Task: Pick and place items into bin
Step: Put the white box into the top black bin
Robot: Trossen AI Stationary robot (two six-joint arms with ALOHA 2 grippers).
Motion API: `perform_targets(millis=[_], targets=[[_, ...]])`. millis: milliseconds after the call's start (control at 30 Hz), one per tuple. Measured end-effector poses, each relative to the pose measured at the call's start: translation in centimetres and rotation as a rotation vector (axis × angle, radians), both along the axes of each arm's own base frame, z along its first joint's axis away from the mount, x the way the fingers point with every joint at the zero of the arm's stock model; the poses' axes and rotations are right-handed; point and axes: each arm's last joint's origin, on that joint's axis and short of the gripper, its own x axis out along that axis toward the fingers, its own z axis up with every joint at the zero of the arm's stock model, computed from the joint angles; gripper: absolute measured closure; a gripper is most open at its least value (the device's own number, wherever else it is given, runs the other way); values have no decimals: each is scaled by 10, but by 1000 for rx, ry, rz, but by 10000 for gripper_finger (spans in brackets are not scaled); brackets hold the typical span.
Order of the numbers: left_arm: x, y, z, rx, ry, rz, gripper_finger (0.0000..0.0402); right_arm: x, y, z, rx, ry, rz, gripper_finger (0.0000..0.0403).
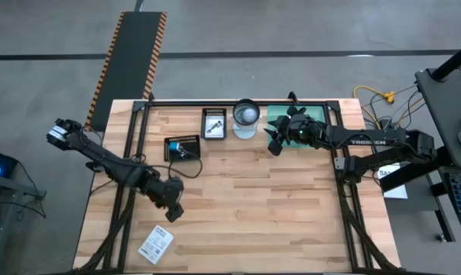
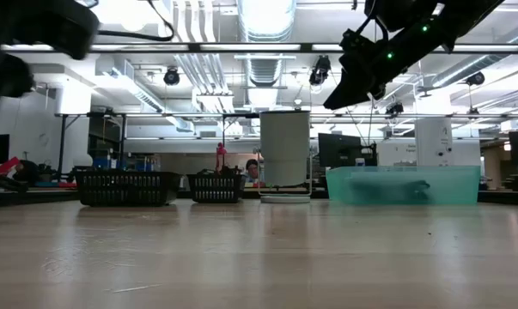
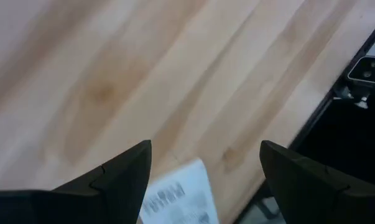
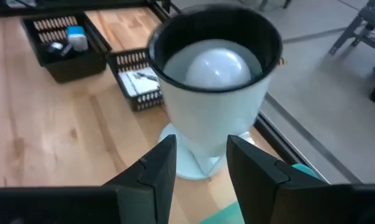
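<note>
The left gripper [image 1: 171, 208], fingers apart and empty, hangs above the counter [image 1: 276, 206]; the white packet [image 1: 156, 244] lies at its seven o'clock. It should be centred before closing. The right gripper [image 1: 274, 143], parted, holds nothing.

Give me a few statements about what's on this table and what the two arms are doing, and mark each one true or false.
1. A white printed packet lies near the table's front left corner. True.
2. The left gripper is holding that packet. False: its fingers are open and empty, above the wood, apart from the packet.
3. The right gripper hangs over the back of the table, near the green bin. True.
4. The white cup lies tipped on its side. False: it stands upright, with a pale round thing inside.
5. Two black baskets sit at the back of the table. True.
</note>
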Motion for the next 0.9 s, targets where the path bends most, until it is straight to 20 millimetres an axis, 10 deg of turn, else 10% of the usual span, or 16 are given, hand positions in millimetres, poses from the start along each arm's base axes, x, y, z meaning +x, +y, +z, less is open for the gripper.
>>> perform_targets(millis=[900], targets=[[-31, -73, -50, -60, 477, 167, 120, 35, -8, -39, 7, 45, 11, 286]])
